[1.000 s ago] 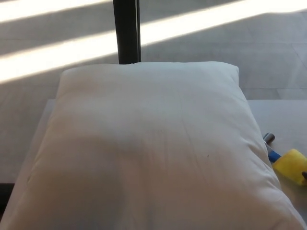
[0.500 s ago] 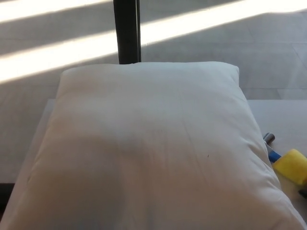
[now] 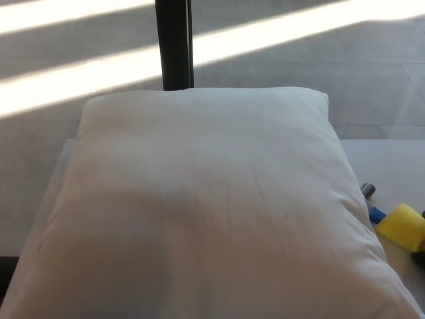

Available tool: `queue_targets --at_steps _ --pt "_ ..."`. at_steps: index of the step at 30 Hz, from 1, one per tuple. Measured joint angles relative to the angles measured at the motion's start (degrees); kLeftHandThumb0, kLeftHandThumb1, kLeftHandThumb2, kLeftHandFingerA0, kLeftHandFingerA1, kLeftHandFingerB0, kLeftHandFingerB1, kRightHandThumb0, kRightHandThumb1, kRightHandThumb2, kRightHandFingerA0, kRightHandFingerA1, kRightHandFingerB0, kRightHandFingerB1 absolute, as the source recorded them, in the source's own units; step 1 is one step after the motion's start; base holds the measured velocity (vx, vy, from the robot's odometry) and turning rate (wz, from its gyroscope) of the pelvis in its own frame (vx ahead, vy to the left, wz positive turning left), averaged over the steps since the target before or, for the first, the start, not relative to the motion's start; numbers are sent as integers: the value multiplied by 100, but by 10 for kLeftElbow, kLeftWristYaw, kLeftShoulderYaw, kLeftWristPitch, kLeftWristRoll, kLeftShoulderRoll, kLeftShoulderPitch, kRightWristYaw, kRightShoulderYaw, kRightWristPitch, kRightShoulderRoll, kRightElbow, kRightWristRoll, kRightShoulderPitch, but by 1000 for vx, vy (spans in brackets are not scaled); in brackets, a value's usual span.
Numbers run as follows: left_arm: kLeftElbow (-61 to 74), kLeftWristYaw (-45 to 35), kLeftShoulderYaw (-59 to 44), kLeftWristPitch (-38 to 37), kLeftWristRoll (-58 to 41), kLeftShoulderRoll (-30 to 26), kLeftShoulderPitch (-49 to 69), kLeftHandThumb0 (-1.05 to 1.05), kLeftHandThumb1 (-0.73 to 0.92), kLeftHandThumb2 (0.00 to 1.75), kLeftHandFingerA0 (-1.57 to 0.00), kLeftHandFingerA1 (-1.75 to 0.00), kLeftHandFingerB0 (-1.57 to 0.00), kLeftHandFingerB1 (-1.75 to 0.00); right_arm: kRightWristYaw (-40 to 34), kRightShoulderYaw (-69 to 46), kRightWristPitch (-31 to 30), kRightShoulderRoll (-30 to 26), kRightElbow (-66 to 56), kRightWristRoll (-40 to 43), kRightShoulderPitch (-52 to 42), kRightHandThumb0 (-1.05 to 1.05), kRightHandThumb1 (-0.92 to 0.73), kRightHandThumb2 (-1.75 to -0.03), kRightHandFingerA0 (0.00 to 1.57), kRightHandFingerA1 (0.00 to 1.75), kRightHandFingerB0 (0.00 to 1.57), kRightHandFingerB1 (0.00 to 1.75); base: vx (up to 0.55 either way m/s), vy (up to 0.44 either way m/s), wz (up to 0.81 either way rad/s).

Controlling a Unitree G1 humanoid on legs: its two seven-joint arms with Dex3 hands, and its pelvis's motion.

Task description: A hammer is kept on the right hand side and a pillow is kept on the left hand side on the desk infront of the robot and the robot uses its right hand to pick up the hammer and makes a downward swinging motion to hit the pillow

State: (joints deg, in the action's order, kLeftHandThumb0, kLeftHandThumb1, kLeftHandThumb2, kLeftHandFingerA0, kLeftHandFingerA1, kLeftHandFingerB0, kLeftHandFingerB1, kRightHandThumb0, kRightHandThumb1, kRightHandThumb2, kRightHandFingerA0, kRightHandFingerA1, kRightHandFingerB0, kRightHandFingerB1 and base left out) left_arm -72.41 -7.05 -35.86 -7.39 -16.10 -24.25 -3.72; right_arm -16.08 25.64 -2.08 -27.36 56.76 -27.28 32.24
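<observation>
A large white pillow (image 3: 206, 206) fills most of the head view and lies on the desk (image 3: 392, 166). Past its right edge I see part of the hammer (image 3: 403, 227): a grey metal tip, a short blue section and a yellow part, mostly cut off by the picture's right border and partly hidden behind the pillow. A small dark sliver (image 3: 420, 257) sits just below the yellow part at the border; I cannot tell what it is. Neither hand shows clearly.
A dark upright post (image 3: 174, 43) stands behind the pillow. Beyond the desk is a grey floor (image 3: 319, 60) crossed by bright bands of sunlight. A strip of bare desk shows right of the pillow.
The whole picture has shifted by a few pixels, so the camera has moved slightly. The pillow and the hammer lie where they were.
</observation>
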Motion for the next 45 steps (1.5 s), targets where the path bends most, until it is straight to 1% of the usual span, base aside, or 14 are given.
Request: queue_targets --at_steps 2,5,6,9,11,12,15,29,30,35,36,42,43,45 --pt "2 -3 1 0 -2 0 0 -64 63 59 -70 -60 -65 -48 -17 8 11 1 10 -12 2 -41 -56 -79 89 116 31 46 0 0 0" --pt "2 -7 2 0 -4 0 1 -64 66 60 -70 -57 -63 -46 -26 19 29 0 18 -25 4 -24 -75 -65 73 143 59 40 0 0 0" --pt "2 -9 4 -1 -4 0 2 -62 65 60 -74 -57 -67 -47 -27 22 35 -1 18 -28 4 -18 -68 -74 79 138 84 70 0 0 0" --pt "2 -10 6 -3 -5 0 3 -61 66 60 -74 -61 -68 -48 -29 35 55 -7 17 -40 10 -22 -69 -68 78 159 84 98 0 0 0" --pt "3 -11 6 -3 -6 0 3 -60 66 60 -73 -62 -67 -48 -34 45 67 -13 16 -48 12 -26 -71 -68 81 161 85 80 0 0 0" --pt "4 -11 6 -3 -7 0 3 -59 66 60 -74 -60 -68 -48 -36 48 73 -15 15 -51 12 -24 -69 -76 82 168 80 122 0 0 0" --pt "3 -14 6 -3 -9 0 3 -59 68 60 -74 -58 -68 -47 -48 53 100 -23 18 -59 11 -25 -65 -81 90 162 89 66 0 0 0" --pt "3 -27 9 -3 -12 0 7 -56 69 61 -72 -57 -67 -49 -61 55 171 -61 44 -80 6 -29 -71 -73 92 133 77 56 0 0 0" --pt "4 -27 9 -3 -12 0 7 -57 69 61 -72 -61 -67 -49 -58 45 171 -61 44 -77 4 -22 -61 -91 95 165 77 109 0 0 0" --pt "6 -28 10 -3 -12 0 9 -56 71 61 -71 -59 -65 -49 -35 -39 168 -56 48 -44 -9 -21 -58 -91 110 160 88 105 0 0 0" --pt "6 -28 10 -3 -12 0 9 -56 71 61 -72 -60 -65 -49 -30 -54 165 -55 48 -38 -9 -20 -66 -83 88 175 74 141 0 0 0" --pt "6 -29 10 -4 -12 0 10 -57 70 61 -70 -59 -64 -49 2 -138 124 -52 47 -8 -8 -22 -71 -69 84 175 68 136 0 0 0" --pt "7 -30 10 -3 -12 0 12 -57 71 61 -69 -58 -63 -48 8 -153 115 -52 46 -2 -7 -19 -62 -81 84 175 66 162 0 0 0" --pt "7 -31 10 -4 -12 0 13 -57 72 61 -70 -59 -62 -48 18 -180 105 -52 46 9 -6 -23 -67 -85 97 172 69 140 0 0 0"
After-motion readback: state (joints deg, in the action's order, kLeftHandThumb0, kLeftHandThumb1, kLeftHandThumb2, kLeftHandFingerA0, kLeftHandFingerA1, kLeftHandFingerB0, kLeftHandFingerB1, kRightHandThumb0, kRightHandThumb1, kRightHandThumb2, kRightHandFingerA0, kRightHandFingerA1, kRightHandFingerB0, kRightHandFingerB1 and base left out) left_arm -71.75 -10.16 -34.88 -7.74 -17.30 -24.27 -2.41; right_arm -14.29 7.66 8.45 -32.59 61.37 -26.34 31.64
